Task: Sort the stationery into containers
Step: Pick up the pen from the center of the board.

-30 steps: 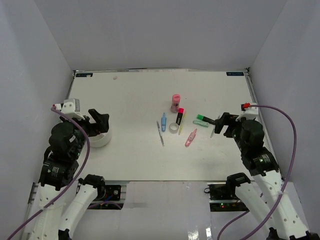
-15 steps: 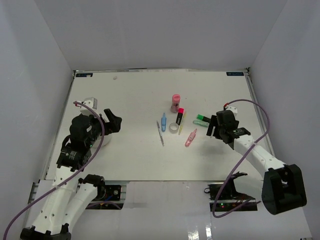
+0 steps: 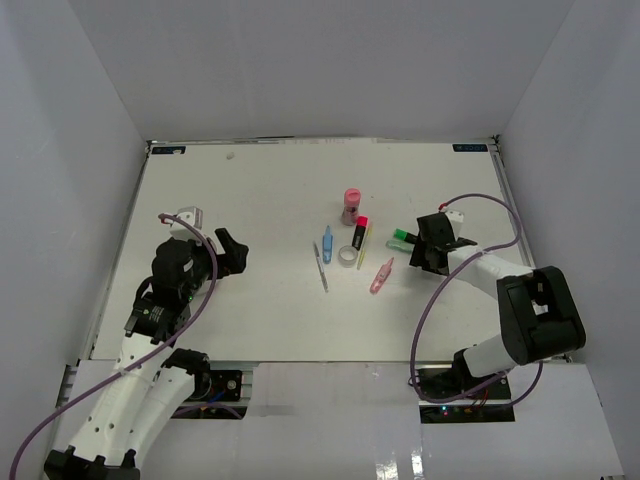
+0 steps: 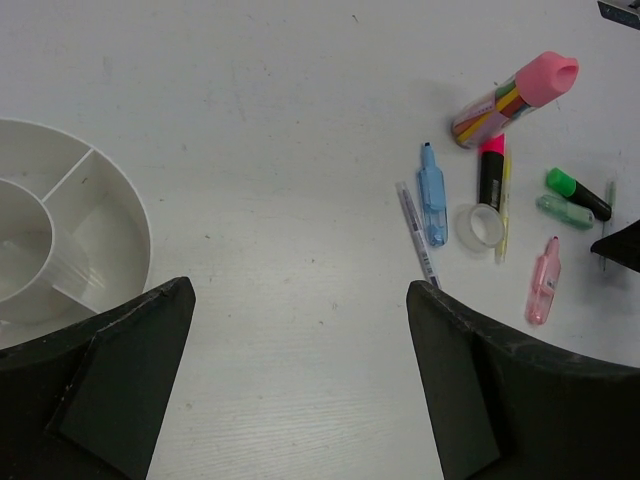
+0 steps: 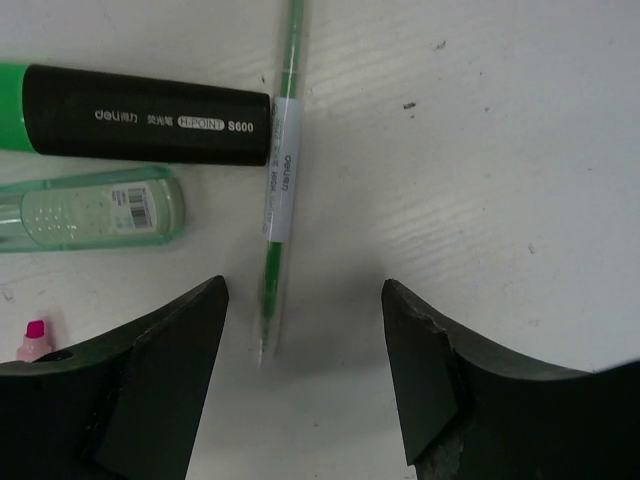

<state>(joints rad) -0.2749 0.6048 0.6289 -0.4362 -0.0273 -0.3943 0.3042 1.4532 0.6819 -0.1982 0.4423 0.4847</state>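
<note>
Recording positions against the clear tape roll (image 3: 347,256), taken as the reference. Left gripper (image 3: 232,255) – jaws spread wide, nothing between them – hangs well to the left of the roll, over the white table (image 3: 270,180). Round white container (image 4: 110,210) with inner partition walls sits further left of the roll again; it shows at the left edge of the left wrist view, partly behind the finger there. Right gripper (image 3: 432,248) is to the right of the roll, jaws apart. In its wrist view the tip end of a thin green pen (image 5: 280,170) lies between the fingers (image 5: 150,390), nearer the one at the left of that view, unclamped. Just beside that pen are a black highlighter with green cap (image 5: 150,122) and a pale green see-through stick (image 5: 90,220). Beyond the roll is a pink-capped stubby cylinder (image 3: 351,205). A red-capped black marker (image 3: 360,232) and a thin yellow pen (image 4: 503,200) lie just beside the roll's far right edge. Left of the roll are a blue pen (image 3: 327,243) and a thin grey pen (image 3: 320,265). Right of the roll, nearer the arm bases, is a pink highlighter (image 3: 381,275). All stationery in view lies on the table – none in the container
</note>
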